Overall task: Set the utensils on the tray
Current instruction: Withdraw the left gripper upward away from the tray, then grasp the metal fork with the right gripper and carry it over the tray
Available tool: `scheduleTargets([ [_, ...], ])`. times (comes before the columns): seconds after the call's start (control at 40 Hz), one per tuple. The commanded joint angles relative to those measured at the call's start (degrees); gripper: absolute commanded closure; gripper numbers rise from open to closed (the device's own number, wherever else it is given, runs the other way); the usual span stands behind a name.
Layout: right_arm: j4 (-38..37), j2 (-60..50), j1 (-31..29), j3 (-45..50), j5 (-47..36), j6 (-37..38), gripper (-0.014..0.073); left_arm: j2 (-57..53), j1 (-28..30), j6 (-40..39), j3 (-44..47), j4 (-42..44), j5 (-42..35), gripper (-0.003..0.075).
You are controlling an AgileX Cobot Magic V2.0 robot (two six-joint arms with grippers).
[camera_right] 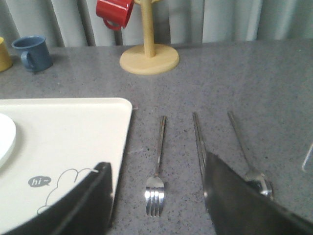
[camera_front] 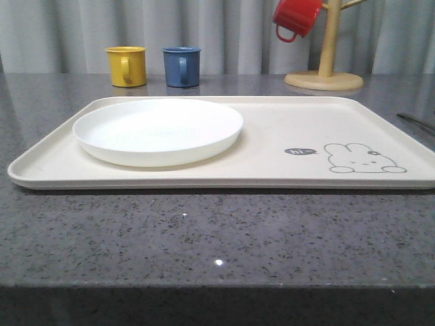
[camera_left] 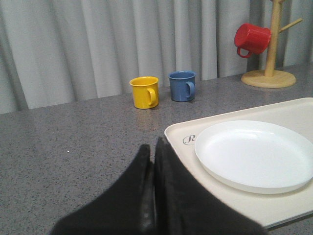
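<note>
Speckled grey stone counter is stretching across the foreground of the front view, running back to a wall of pale pleated curtains. On it a cream tray is lying flat, its rabbit drawing sitting at the right end and a round white plate resting on its left half. Behind the tray a yellow mug and a blue mug are standing side by side, while a red mug is hanging from a wooden stand at the back right. Off the tray's right edge, the fork, the chopsticks and the spoon are lying in a row on the bare counter, all apart from one another. Over them the right gripper is hanging with its fingers spread wide, the fork between them. By the tray's left corner, the left gripper is showing its fingers pressed together, holding nothing.
</note>
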Motion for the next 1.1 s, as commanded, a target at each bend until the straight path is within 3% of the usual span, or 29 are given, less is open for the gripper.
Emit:
scheduleTargets([
  [0.0, -0.77, 5.42, -0.37, -4.36, -1.17, -1.62, 0.022, 0.51, -0.07, -0.5, -1.57, -0.88, -4.69, 0.0739],
  [0.475, -0.98, 47.63, 2.38, -32.52, 26.03, -1.62, 0.0224, 0.51, -0.07, -0.5, -1.57, -0.88, -4.69, 0.0739],
  [0.574, -1.53, 53.76, 2.48, -37.02, 26.77, 2.45, 0.0244, 0.51, -0.07, -0.5, -1.57, -0.88, -4.69, 0.0739],
  [0.749, -1.58, 60.45, 2.48, -40.36, 25.11, 3.13, 0.036, 0.51, -0.07, -0.5, -1.57, -0.88, -4.69, 0.0739],
  [1.074, -1.79, 66.55, 2.4, -40.43, 22.75, 3.13, 0.0272, 0.51, -0.07, -0.5, -1.57, -0.88, -4.69, 0.0739],
])
